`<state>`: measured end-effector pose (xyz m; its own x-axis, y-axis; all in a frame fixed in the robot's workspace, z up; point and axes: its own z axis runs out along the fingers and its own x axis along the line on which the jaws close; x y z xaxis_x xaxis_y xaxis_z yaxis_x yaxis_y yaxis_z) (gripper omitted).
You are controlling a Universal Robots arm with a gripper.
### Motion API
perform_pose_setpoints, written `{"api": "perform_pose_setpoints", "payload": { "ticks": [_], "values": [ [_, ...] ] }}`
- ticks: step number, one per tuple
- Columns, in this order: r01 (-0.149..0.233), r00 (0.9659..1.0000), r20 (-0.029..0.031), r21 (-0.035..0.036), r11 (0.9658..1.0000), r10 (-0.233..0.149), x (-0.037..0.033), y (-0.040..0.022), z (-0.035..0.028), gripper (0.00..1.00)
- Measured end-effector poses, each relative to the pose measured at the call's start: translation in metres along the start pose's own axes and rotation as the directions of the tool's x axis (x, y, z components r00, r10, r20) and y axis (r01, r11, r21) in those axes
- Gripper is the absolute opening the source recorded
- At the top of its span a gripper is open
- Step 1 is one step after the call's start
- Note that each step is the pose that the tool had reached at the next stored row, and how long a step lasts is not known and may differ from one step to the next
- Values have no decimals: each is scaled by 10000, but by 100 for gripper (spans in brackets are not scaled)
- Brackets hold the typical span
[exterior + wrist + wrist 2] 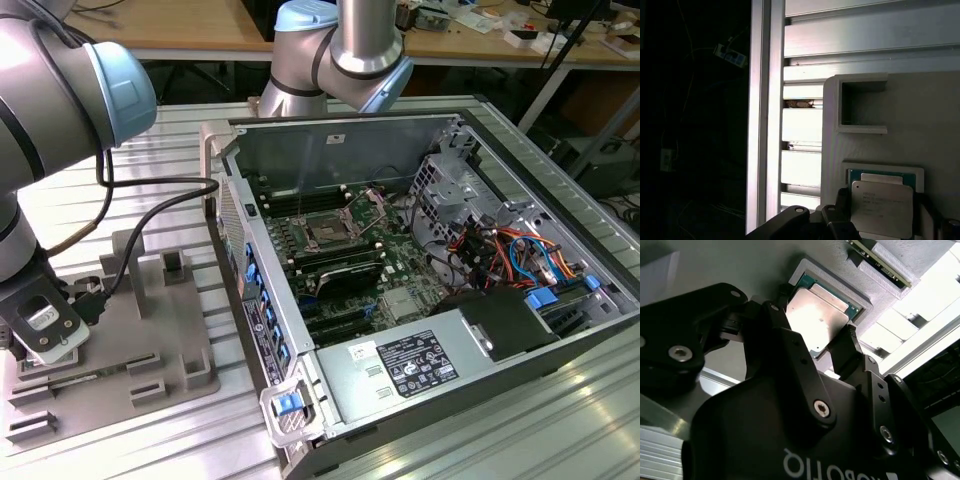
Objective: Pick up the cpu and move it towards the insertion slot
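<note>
Straddling the cpu (822, 315), a small square chip with a silvery metal top, the black two-finger gripper (816, 320) has its fingers (785, 325) spread, one at each side. The cpu lies flat in a square recess near an edge of the large grey plastic fixture plate (170, 340); the print on its lid is too faint to read. The insertion slot (328, 232), a metal-framed socket, sits well apart inside the open computer case (330, 130), whose silver power-supply box (415, 362) bears a printed label.

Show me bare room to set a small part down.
Free, in the exterior view: the table slats behind the fixture plate, and those in front of the computer case. Crowded: inside the case, especially by the cables.
</note>
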<state>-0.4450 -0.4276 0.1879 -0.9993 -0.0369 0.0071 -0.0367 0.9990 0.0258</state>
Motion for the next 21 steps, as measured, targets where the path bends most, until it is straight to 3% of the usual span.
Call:
{"api": "perform_pose_setpoints", "payload": {
  "ticks": [4, 10, 21],
  "values": [
    [0, 10000, -1, 2, 10000, 0, 0, 0, 0, 55],
    [0, 10000, 2, -1, 10000, 0, 0, 0, 0, 55],
    [-1, 10000, 0, 0, 10000, 1, 0, 2, -61, 55]
  ]
}}
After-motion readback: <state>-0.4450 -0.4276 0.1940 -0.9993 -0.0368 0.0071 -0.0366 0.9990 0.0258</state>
